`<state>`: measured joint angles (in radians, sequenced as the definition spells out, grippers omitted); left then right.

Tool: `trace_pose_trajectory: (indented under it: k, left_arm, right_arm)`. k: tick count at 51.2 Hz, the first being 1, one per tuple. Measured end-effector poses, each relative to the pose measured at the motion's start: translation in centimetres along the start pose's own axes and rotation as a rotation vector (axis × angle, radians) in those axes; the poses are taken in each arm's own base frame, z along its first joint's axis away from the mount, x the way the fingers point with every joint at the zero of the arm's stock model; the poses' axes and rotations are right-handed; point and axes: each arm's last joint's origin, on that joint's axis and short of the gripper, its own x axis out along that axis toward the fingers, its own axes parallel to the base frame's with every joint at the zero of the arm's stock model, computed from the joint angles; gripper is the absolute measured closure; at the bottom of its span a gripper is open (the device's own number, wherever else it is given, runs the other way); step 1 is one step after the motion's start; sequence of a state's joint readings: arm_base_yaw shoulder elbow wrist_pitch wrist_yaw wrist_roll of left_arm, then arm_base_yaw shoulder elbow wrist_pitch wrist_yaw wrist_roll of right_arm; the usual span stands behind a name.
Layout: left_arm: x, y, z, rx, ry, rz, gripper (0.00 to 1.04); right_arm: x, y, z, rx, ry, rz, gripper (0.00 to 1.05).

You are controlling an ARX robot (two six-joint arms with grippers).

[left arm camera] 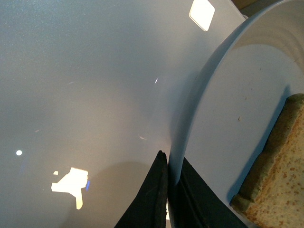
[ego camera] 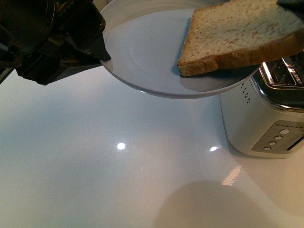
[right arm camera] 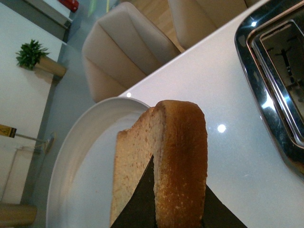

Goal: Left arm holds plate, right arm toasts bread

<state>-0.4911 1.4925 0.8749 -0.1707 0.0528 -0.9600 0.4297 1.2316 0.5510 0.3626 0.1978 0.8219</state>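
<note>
Currently the plate (ego camera: 142,52) is clamped by the left hand (left arm camera: 168,190), the bread (ego camera: 237,33) pinched by the right hand (right arm camera: 178,209); misaligned, it could be jammed on the toaster (ego camera: 256,118) rim.

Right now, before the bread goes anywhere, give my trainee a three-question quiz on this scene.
1. True or false: the left gripper clamps the plate by its rim.
2. Fill in: the toaster stands to the robot's ____ of the plate.
3. The bread is: A) lying flat on the table; B) held by the right gripper over the plate; C) down inside the toaster.
Key: 1 true; 2 right; 3 B.
</note>
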Motion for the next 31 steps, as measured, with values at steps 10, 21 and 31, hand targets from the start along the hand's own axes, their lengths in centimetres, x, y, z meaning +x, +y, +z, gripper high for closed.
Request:
trace_pose_trajectory:
  k: [10, 21, 31]
  left_arm:
    - [0.0, 0.0, 0.0, -0.002, 0.0, 0.0, 1.02]
    - [0.0, 0.0, 0.0, -0.004, 0.0, 0.0, 1.02]
    - [0.0, 0.0, 0.0, -0.004, 0.0, 0.0, 1.02]
  right_arm:
    - [-2.0, 2.1, 3.5, -0.054, -0.131, 0.042, 1.0]
    - [-3.8, 4.3, 8.1, -0.206, -0.278, 0.036, 1.0]
    - [-2.5, 3.3, 8.9, -0.445, -0.254, -0.105, 1.01]
